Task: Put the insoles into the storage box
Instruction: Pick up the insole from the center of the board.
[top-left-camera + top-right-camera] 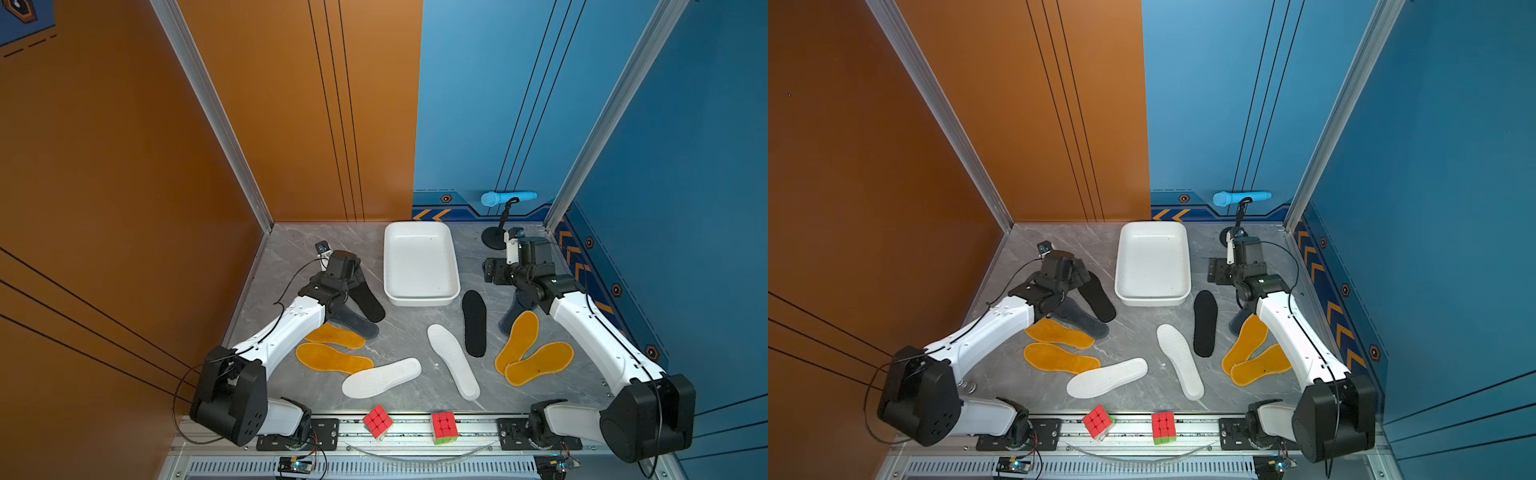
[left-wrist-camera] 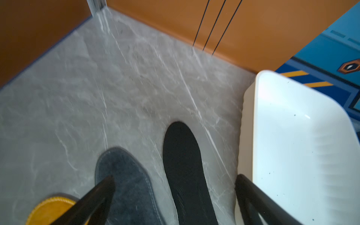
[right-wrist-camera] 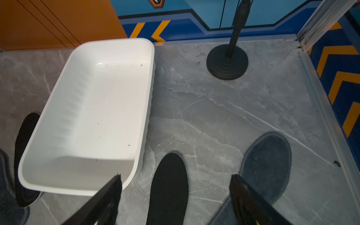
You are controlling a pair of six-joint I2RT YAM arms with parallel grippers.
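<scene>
Top views, both: stock-take of the table (image 1: 405, 316).

Storage box (image 1: 419, 226): white tub at the far middle of the table, upright, bare inside but for a few dark specks. Insoles in it: none.

Insoles: ten counted, all lying flat on the table.
- left black insole (image 1: 371, 302), just beside the box's near left corner
- left grey insole (image 1: 359, 326), partly under the left arm
- left orange pair (image 1: 332, 359), side by side, nearer the front
- white pair (image 1: 380, 378), apart from each other, front middle
- right black insole (image 1: 474, 324), its far end just in front of the box's near right corner
- right grey insole (image 3: 266, 163), mostly hidden by the right arm in both top views, plain in the right wrist view
- right orange pair (image 1: 540, 363), overlapping

Left end effector (image 2: 175, 178): jaws spread wide, grasping nothing, poised over the left grey and left black insoles.

Right end effector (image 3: 176, 177): jaws spread wide, grasping nothing, poised over the right black insole, beside the box.

Not of the task: two puzzle cubes (image 1: 378, 421) on the front rail and a blue microphone (image 1: 509, 198) on its stand at the far right.

Progress, as judged: nothing stowed and all ten insoles left to move. Both arms look set for a first pick.
</scene>
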